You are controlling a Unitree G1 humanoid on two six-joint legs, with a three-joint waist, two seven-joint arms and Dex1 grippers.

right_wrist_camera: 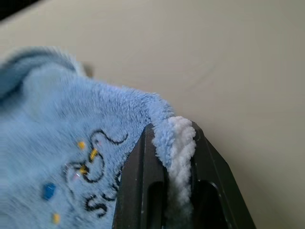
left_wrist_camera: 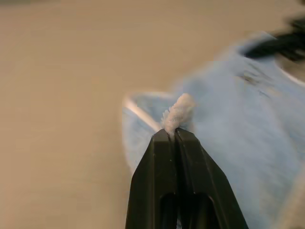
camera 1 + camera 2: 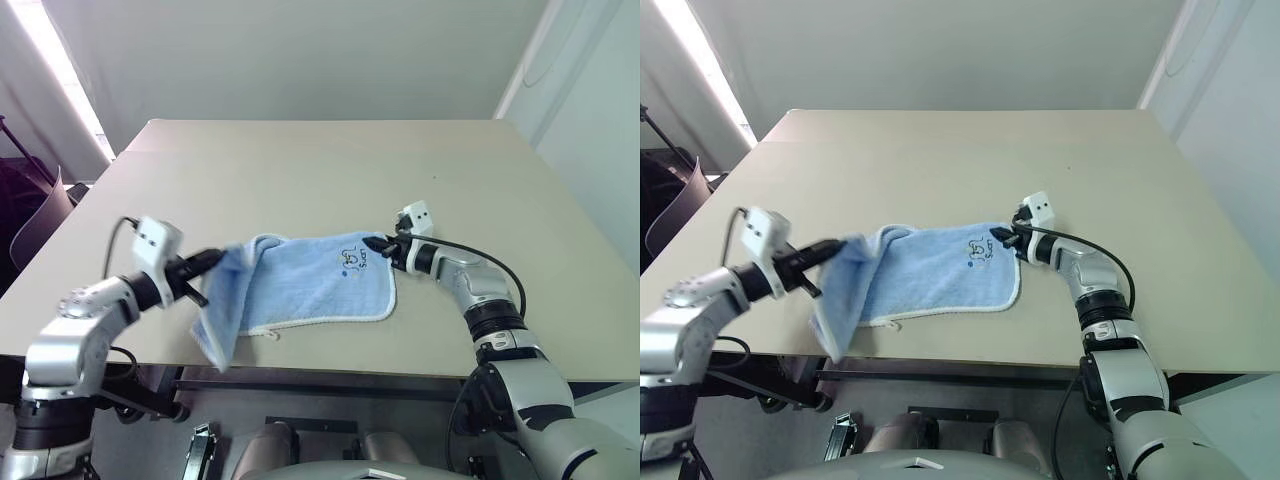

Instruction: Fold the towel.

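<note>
I see the table (image 3: 300, 170) bare beyond the towel (image 3: 310, 285); the towel, held loosely between both grippers, and my arms block parts of the near edge

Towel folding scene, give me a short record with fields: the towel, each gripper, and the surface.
towel: light-blue towel with white edging, part flat on the table, its left side lifted and draping past the near edge
logo: dark embroidered logo facing up, near the right gripper's corner
left gripper: left gripper shut on the towel's white edging, raised off the table
right gripper: right gripper shut on the towel's far right corner, low over the table
surface: beige table
</note>
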